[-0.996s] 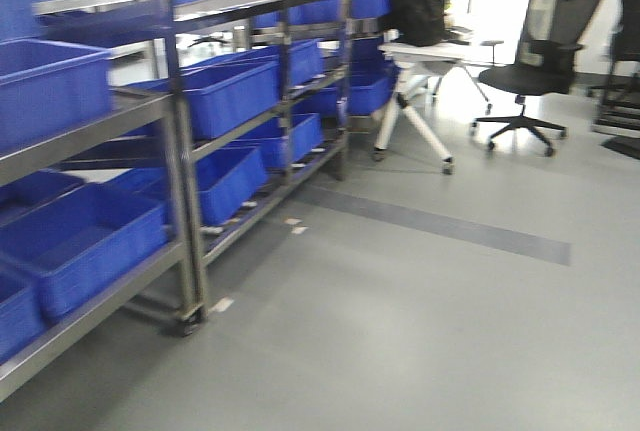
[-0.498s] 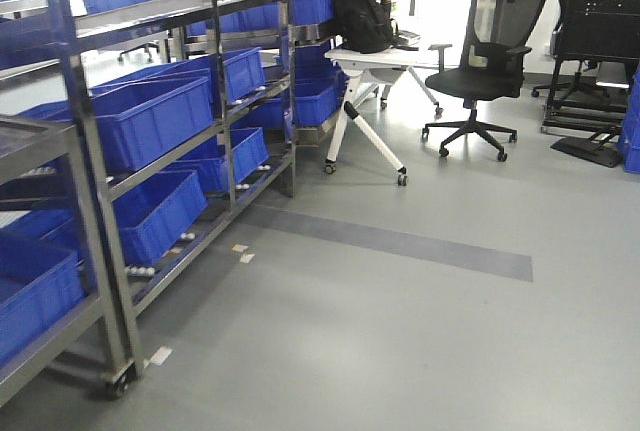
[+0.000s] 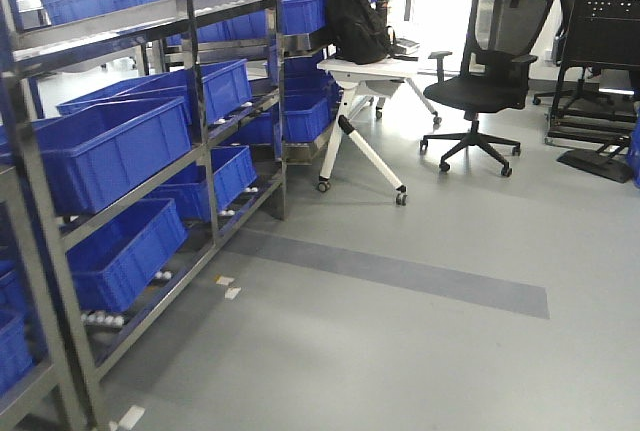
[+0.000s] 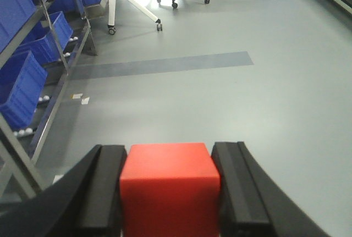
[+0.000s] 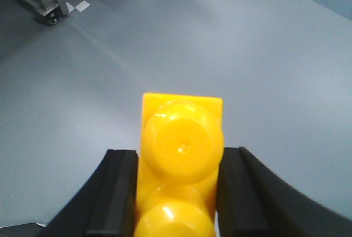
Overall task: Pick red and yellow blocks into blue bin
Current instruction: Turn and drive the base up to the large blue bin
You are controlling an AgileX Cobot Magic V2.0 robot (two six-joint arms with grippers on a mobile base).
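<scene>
In the left wrist view my left gripper [image 4: 170, 154] is shut on the small plain red cube [image 4: 169, 190], with both black fingers pressed against its sides, above the grey floor. In the right wrist view my right gripper [image 5: 178, 157] is shut on the bright yellow brick [image 5: 181, 143], its two round studs facing the camera. Several large blue bins [image 3: 110, 151] with smooth walls sit on the metal rack on the left; some also show in the left wrist view [image 4: 22, 83]. I cannot tell which one is the task's bin. Neither gripper shows in the front view.
A steel rack [image 3: 195, 101] runs along the left; one of its casters [image 5: 50, 16] shows in the right wrist view. Ahead stand a white folding table [image 3: 365, 71] with a black backpack [image 3: 355, 16], a black office chair [image 3: 490, 81] and a black frame [image 3: 600, 31]. A darker strip [image 3: 400, 271] crosses the floor.
The front view has shifted: the rack has slid towards the left edge, the table and chair have moved left, and the picture is sharp where it was blurred.
</scene>
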